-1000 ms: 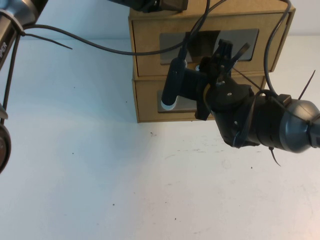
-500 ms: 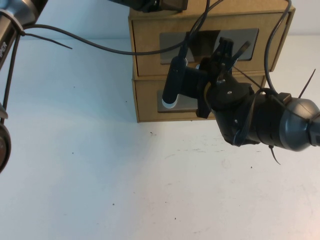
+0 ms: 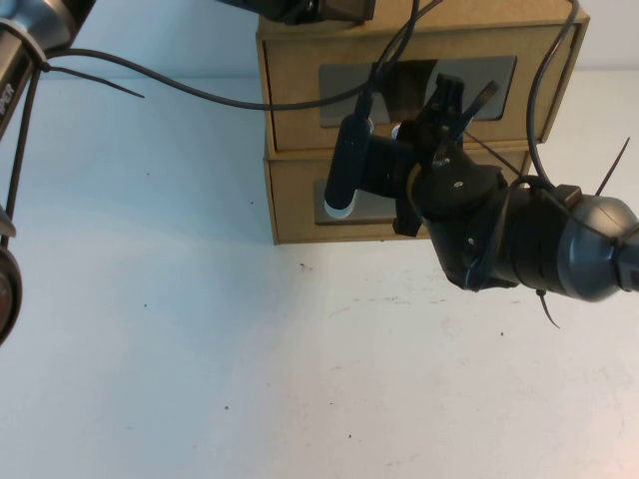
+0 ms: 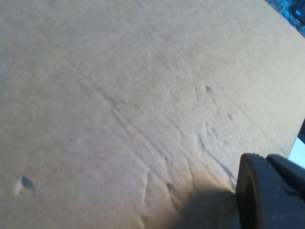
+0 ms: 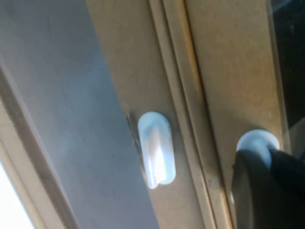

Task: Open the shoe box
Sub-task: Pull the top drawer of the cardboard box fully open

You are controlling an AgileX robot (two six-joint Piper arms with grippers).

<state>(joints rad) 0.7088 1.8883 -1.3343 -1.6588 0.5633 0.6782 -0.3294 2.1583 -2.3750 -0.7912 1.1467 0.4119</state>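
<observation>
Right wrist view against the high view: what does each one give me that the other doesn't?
Only the right wrist view: close up, a white oval handle beside a grey window, and a second white knob across the seam, partly covered by a dark part of the right gripper. Only the high view: the upper shoe box stacked on the lower shoe box, the table, and the left gripper at the top edge above them. Both: the cardboard fronts, with the right gripper close against them.

A white oval handle (image 5: 156, 149) stood on the brown shoe box (image 5: 131, 57) beside its grey window panel (image 5: 71, 95). The right gripper (image 5: 264, 183) overlapped a second white handle (image 5: 257, 140)
</observation>
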